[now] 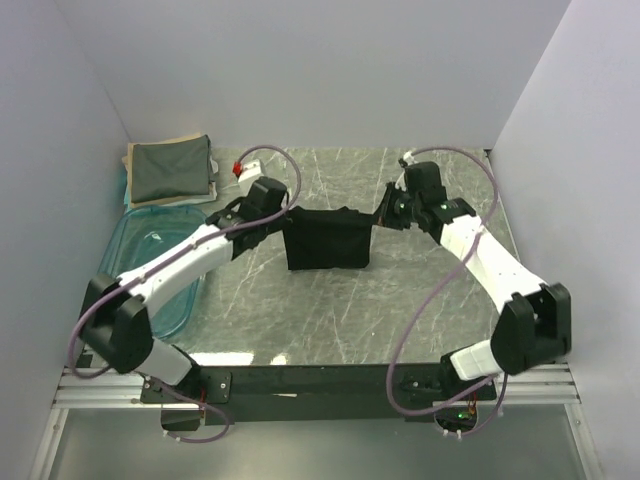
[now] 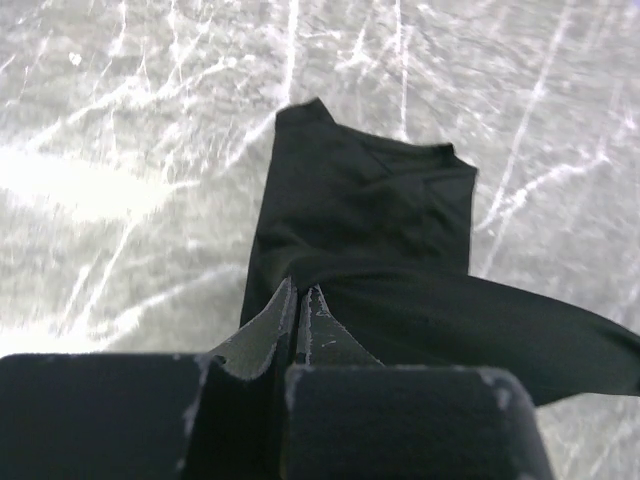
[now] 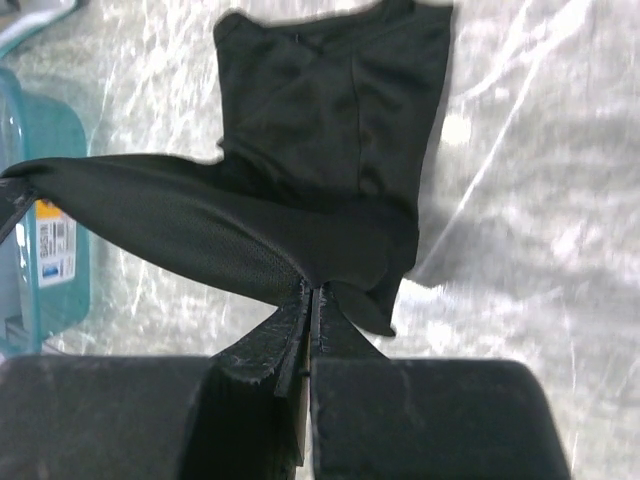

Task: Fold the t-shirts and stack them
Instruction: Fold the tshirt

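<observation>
The black t-shirt (image 1: 327, 242) hangs stretched between my two grippers above the middle of the marble table, its lower part draping down to the surface. My left gripper (image 1: 281, 222) is shut on its left corner; in the left wrist view the gripper (image 2: 300, 288) pinches the black t-shirt (image 2: 370, 230). My right gripper (image 1: 381, 217) is shut on its right corner; in the right wrist view the gripper (image 3: 316, 290) pinches the black t-shirt (image 3: 330, 130). A folded dark grey-green shirt (image 1: 170, 170) lies on a beige one (image 1: 199, 194) at the far left corner.
A clear blue plastic tub (image 1: 152, 254) stands on the left side of the table, under my left arm, and also shows in the right wrist view (image 3: 45, 200). A small white connector with a red tip (image 1: 243, 167) sits on top of my left gripper. Walls enclose the table on three sides.
</observation>
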